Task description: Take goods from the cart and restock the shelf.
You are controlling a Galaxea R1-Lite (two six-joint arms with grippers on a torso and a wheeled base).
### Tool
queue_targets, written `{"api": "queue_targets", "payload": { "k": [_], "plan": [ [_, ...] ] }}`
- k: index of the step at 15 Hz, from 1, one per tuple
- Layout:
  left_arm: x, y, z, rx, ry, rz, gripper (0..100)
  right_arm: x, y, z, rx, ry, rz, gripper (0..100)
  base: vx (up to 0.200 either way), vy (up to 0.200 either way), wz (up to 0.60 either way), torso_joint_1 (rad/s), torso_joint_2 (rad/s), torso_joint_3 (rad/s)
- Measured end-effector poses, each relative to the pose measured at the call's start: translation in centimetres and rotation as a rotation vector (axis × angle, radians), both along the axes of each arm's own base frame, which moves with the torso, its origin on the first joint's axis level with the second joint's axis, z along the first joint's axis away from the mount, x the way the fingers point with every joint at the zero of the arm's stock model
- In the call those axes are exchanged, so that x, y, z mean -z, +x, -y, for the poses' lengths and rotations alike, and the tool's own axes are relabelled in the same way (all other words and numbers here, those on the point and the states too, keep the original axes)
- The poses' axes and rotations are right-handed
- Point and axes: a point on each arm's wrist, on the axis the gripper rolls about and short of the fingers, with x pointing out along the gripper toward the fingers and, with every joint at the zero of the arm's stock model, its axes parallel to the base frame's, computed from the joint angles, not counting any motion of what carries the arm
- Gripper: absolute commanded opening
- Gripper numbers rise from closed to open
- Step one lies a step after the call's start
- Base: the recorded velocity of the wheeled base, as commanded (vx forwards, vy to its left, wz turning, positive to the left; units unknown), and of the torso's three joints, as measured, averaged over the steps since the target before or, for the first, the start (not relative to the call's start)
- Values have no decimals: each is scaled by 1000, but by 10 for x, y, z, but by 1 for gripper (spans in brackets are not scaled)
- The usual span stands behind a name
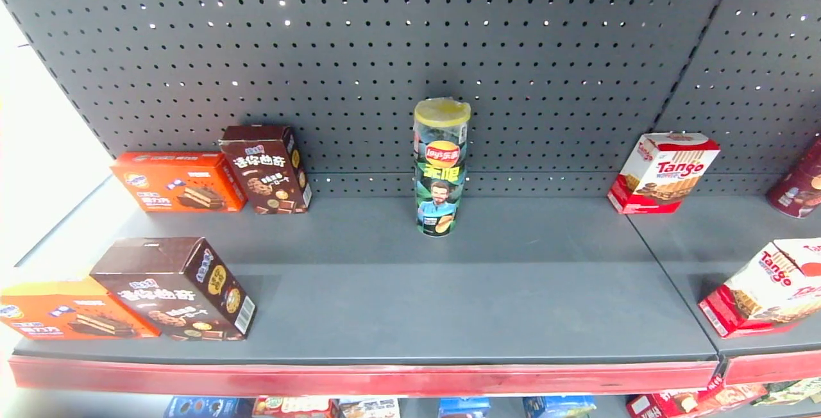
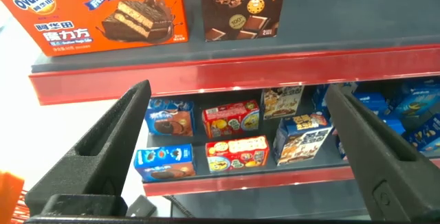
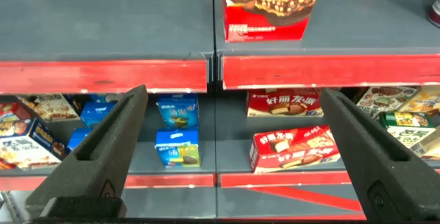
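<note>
The grey, red-lipped shelf (image 1: 449, 302) carries 1 upright chip can (image 1: 440, 168) mid-back. At left, 2 pairs touch: rear orange box (image 1: 178, 182) with rear brown box (image 1: 266, 169), and front orange box (image 1: 61, 310) with front brown box (image 1: 176, 288). 2 wafer boxes stand at right.

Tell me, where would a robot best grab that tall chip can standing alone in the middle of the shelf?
Probably around the middle of the chip can, on its round body, coming in level from the front. It stands upright with bare shelf on both sides, while the pegboard back panel behind it blocks the rear, and the yellow lid looks too flimsy to hold.
</note>
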Motion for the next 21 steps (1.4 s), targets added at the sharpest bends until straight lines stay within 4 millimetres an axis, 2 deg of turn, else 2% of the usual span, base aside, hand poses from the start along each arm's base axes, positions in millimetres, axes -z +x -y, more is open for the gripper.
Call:
{"api": "queue_targets", "payload": {
  "k": [10, 21],
  "plan": [
    [0, 0, 0, -2, 0, 0, 100, 0, 0, 0, -1, 0, 0, 100, 0, 0, 600, 5, 3, 1],
    [0, 0, 0, 8, 15, 1, 100, 0, 0, 0, 0, 0, 1, 100, 0, 0, 0, 0, 0, 0]
  ]
}}
